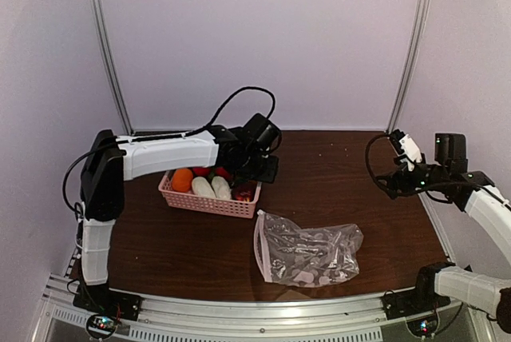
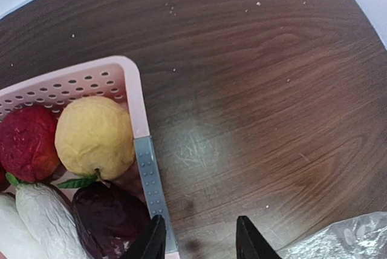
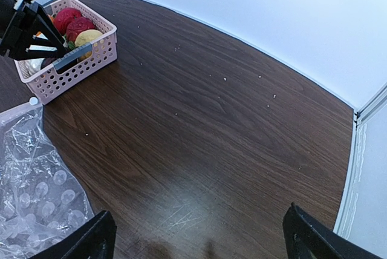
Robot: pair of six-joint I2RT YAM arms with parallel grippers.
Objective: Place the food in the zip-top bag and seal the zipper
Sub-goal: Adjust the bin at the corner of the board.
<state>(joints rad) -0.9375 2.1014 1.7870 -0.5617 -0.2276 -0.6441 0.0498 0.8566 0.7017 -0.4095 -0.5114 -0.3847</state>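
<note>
Left wrist view: only one corner of the pink basket (image 2: 130,77), the rest cropped at the left and bottom edges. Cropped with it, the red fruit (image 2: 27,144) at the left edge and the whitish piece (image 2: 45,222) at the lower left corner. Dark red piece (image 2: 112,216) partly behind a fingertip and cut by the bottom edge. Of the left gripper (image 2: 201,244), just two black fingertips at the bottom edge. Of the zip-top bag (image 2: 338,241), a mere sliver at lower right.

Right wrist view: right gripper (image 3: 202,238) reduced to two finger ends at the bottom corners. Bag cropped at left and bottom. Basket's left part masked by the left gripper at upper left.

Top view: zipper (image 1: 257,244) too thin to tell whether sealed. Right arm (image 1: 489,210) cut by the right edge.
</note>
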